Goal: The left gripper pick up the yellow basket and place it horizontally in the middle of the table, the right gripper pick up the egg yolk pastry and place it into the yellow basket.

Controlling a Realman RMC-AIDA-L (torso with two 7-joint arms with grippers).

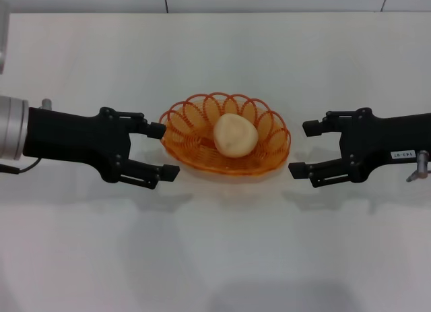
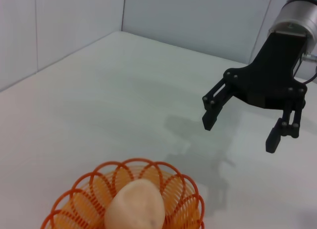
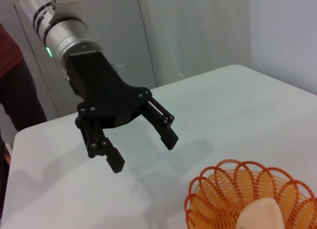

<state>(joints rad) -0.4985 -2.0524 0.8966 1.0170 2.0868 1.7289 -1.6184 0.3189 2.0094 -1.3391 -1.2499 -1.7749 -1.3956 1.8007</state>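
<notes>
Both task objects sit mid-bench: the egg yolk pastry rests inside the yellow basket. Risk, as a judgement: a careless retreat could nudge the light basket off centre. The left gripper stands wide, empty, its far finger clear of the rim. The right gripper stands wide, empty, just beside the basket.
</notes>
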